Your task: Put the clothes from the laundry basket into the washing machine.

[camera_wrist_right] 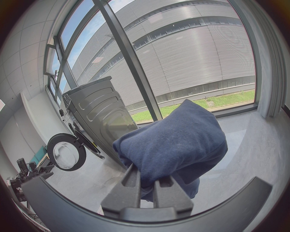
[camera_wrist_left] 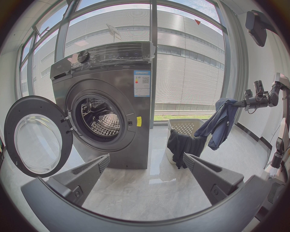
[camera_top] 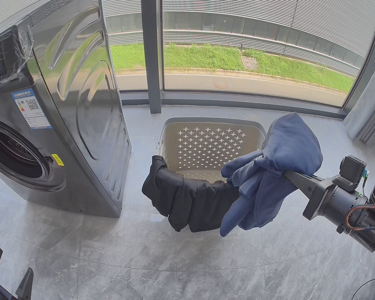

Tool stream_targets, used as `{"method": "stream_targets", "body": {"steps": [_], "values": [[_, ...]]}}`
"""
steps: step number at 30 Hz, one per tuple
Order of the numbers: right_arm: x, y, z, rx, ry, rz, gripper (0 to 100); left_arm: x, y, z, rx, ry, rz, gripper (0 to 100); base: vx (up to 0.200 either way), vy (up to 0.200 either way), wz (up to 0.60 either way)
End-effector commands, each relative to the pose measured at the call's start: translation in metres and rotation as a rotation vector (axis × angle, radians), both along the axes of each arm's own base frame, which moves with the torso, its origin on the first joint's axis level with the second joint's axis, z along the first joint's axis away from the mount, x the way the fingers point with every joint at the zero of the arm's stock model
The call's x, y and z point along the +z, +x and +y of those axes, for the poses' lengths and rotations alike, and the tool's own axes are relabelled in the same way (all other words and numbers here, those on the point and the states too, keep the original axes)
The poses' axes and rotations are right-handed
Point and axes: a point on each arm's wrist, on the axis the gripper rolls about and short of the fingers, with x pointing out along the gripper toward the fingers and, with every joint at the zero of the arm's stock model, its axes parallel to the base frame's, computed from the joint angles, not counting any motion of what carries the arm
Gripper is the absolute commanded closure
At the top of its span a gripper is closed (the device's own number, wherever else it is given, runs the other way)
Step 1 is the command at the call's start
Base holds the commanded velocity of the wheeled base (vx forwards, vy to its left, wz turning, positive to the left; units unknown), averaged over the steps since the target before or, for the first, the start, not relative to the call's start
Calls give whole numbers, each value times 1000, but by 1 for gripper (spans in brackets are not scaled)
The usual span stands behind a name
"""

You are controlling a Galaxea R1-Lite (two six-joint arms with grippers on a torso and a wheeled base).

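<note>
Clamps jaws of right gripper (camera_wrist_right: 148,184) narrow on a bunched fold of the blue garment (camera_top: 279,162), right of centre in the head view, raised over the right side of the laundry basket (camera_top: 214,121). Spreads jaws of left gripper (camera_wrist_left: 145,164) wide on nothing, low in the bottom left corner of the head view. Leaves a black garment (camera_top: 188,201) draped over the basket's near rim, centre frame. Shows washing machine (camera_top: 72,107) at upper left, door (camera_wrist_left: 36,136) swung open, drum (camera_wrist_left: 101,119) visible through the opening. Reads the blue cloth as soft, light and limp: likely to sag, swing and trail its loose ends, unlikely to slip from a pinch through a thick fold. Favours a hold on the bunched middle rather than a loose edge, so less hangs down to snag the rim. Holds right arm stretched leftward from the frame's right edge, near level, cloth hanging below the fingers.
</note>
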Motion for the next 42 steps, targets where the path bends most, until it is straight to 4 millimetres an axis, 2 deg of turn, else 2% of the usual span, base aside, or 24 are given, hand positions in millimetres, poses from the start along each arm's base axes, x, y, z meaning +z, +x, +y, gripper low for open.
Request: {"method": "stream_targets", "body": {"steps": [1, 4, 10, 34, 42], "values": [[0, 0, 0, 8, 0, 0, 100, -5, 0, 0, 0, -1, 1, 0, 0, 200, 0], [0, 0, 0, 10, 3, -3, 100, -5, 0, 0, 0, -1, 1, 0, 0, 200, 0], [3, 0, 0, 10, 21, -30, 100, -5, 0, 0, 0, -1, 1, 0, 0, 0, 0], [3, -1, 4, 31, 23, -32, 100, -5, 0, 0, 0, -1, 1, 0, -200, 0, 0], [1, -6, 6, 80, 21, -28, 100, -5, 0, 0, -1, -1, 1, 0, 0, 50, 0]]}}
